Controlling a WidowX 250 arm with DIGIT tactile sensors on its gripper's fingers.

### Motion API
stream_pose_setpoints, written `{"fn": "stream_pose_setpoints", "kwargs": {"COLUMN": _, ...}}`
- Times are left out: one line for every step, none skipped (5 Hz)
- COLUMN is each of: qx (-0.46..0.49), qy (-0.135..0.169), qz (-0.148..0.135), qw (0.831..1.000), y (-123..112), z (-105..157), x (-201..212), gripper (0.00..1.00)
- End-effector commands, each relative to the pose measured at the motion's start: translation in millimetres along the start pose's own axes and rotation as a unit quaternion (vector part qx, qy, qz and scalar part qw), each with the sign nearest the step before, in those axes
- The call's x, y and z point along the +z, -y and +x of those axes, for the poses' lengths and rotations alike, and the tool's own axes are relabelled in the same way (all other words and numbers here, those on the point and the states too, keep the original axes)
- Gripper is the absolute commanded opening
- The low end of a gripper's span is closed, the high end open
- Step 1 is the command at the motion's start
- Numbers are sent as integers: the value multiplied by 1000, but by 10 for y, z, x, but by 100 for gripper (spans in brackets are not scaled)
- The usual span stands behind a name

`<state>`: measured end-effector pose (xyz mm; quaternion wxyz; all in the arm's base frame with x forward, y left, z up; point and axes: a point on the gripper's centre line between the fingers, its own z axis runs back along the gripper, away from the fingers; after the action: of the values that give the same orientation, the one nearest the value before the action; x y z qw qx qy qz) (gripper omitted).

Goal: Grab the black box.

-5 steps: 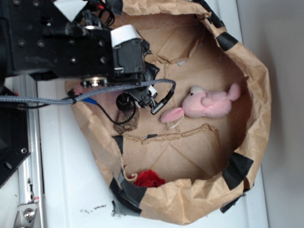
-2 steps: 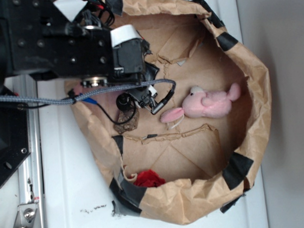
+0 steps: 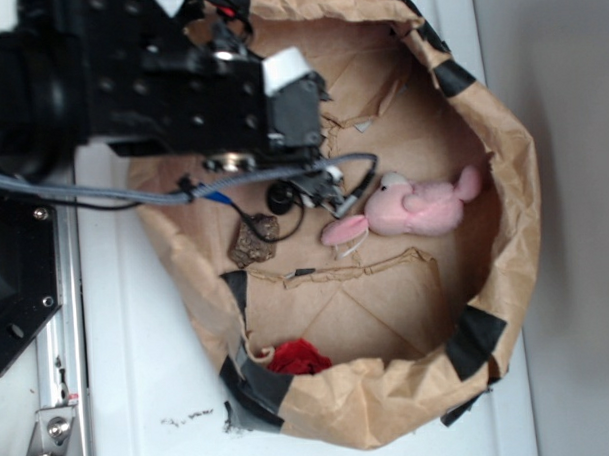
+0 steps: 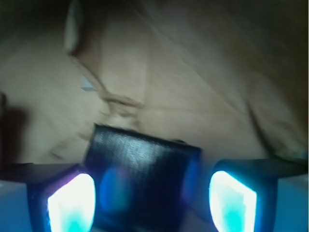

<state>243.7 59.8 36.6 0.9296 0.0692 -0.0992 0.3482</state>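
Two glowing fingertips (image 4: 72, 203) sit at the lower corners of the wrist frame with the black box (image 4: 145, 174) between them, low and centre. The claw (image 4: 149, 200) is spread wide, its pads either side of the box with gaps showing, so it holds nothing yet. In the exterior frame the arm hides the box; the claw (image 3: 328, 187) hangs inside the paper basin (image 3: 502, 161) on the worktop (image 3: 140, 374), upper centre, beside the pink plush (image 3: 414, 206) and brown block (image 3: 253, 242).

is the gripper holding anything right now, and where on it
The black box sits between the two fingers of the gripper, one at each side edge. They do not actually press on it.
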Motion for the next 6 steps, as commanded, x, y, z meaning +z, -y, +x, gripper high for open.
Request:
{"fn": "stream_pose_setpoints", "kwargs": {"qx": -15, "qy": 4, "qz": -37, "qw": 999, "y": 182, "z": -6, "x": 183, "gripper": 100}}
{"fn": "stream_pose_setpoints", "kwargs": {"qx": -19, "qy": -13, "qz": -56, "qw": 998, "y": 290, "z": -56, "x": 284, "gripper": 100}}
{"fn": "stream_pose_setpoints", "kwargs": {"qx": -27, "qy": -21, "qz": -72, "qw": 997, "y": 380, "z": -106, "x": 348, "gripper": 100}}
{"fn": "stream_pose_setpoints", "kwargs": {"qx": -38, "qy": -19, "qz": -78, "qw": 996, "y": 398, "z": -149, "x": 377, "gripper": 100}}
{"fn": "stream_pose_setpoints", "kwargs": {"qx": -42, "qy": -22, "qz": -80, "qw": 996, "y": 374, "z": -152, "x": 377, "gripper": 100}}
{"fn": "stream_pose_setpoints", "kwargs": {"qx": -34, "qy": -23, "qz": -83, "qw": 996, "y": 324, "z": -99, "x": 375, "gripper": 100}}
